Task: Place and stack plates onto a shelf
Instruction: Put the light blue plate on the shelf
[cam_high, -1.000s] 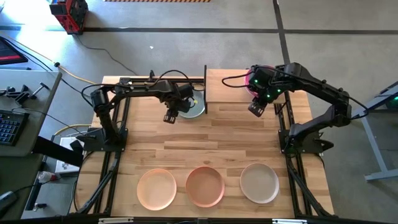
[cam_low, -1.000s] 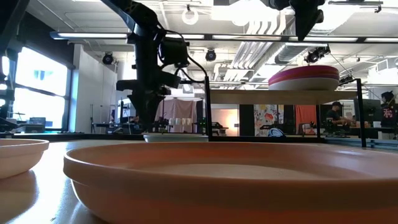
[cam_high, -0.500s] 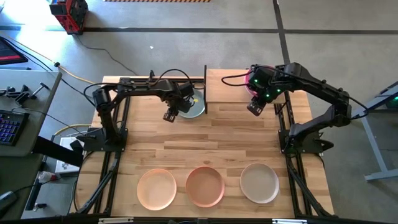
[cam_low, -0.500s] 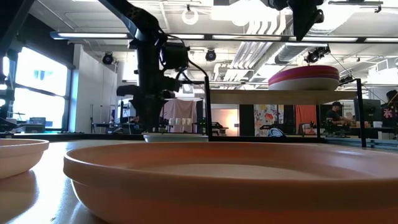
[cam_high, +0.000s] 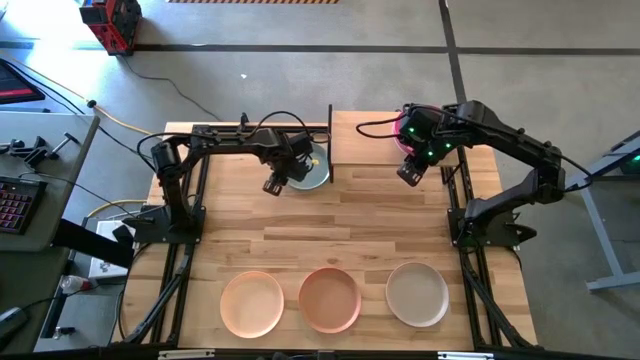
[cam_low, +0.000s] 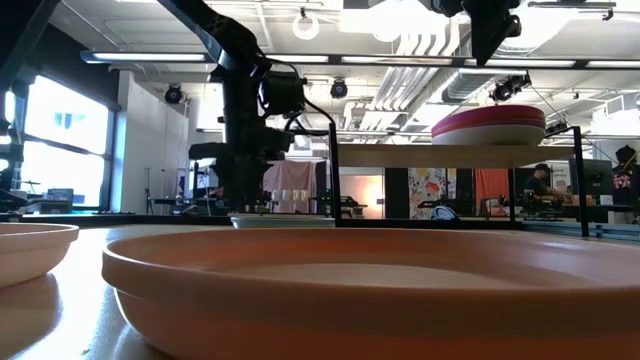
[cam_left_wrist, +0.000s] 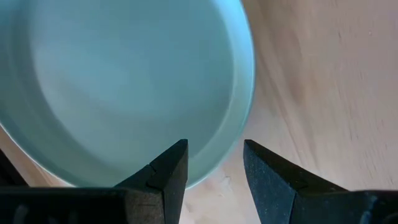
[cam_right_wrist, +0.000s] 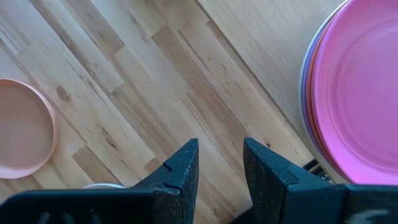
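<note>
L gripper (cam_left_wrist: 214, 165): spread, over rim of blue-green plate (cam_left_wrist: 118, 81) on counter (cam_high: 340, 215)
R gripper (cam_right_wrist: 221, 163): spread, beside magenta plate stack (cam_right_wrist: 354, 93) on shelf (cam_low: 460, 155)

Magenta-topped plate stack (cam_low: 488, 125) on shelf (cam_low: 440, 155); blue-green plate (cam_left_wrist: 118, 81) alone.

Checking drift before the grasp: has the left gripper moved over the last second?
Yes, slightly. In the high view the left gripper has barely shifted, staying at the pale blue-green plate.
</note>
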